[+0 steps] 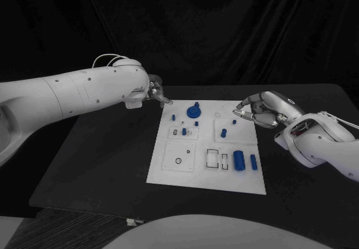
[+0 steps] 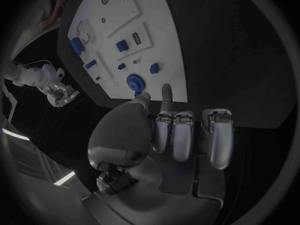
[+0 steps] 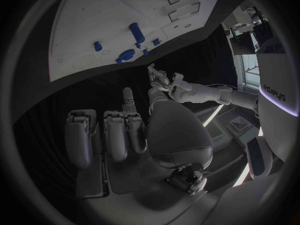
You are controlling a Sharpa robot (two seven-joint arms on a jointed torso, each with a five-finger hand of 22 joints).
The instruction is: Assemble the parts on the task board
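The white task board (image 1: 168, 166) lies in the middle of the black table. At its far end a round blue part (image 1: 194, 111) stands among several small blue pegs. A large blue cylinder (image 1: 238, 160) and a slimmer blue piece (image 1: 253, 161) lie near its right edge. My left hand (image 1: 155, 93) hovers just off the board's far left corner. Most of its fingers are curled in, one finger points at the board, and I see nothing in it (image 2: 169, 130). My right hand (image 1: 262, 109) hangs at the far right corner, curled the same way and holding nothing (image 3: 131, 130).
The black table (image 1: 97, 155) runs wide on both sides of the board, and its front edge lies close below the board. A black curtain closes off the back. Empty slots and a dark ring (image 1: 178, 161) sit in the board's near half.
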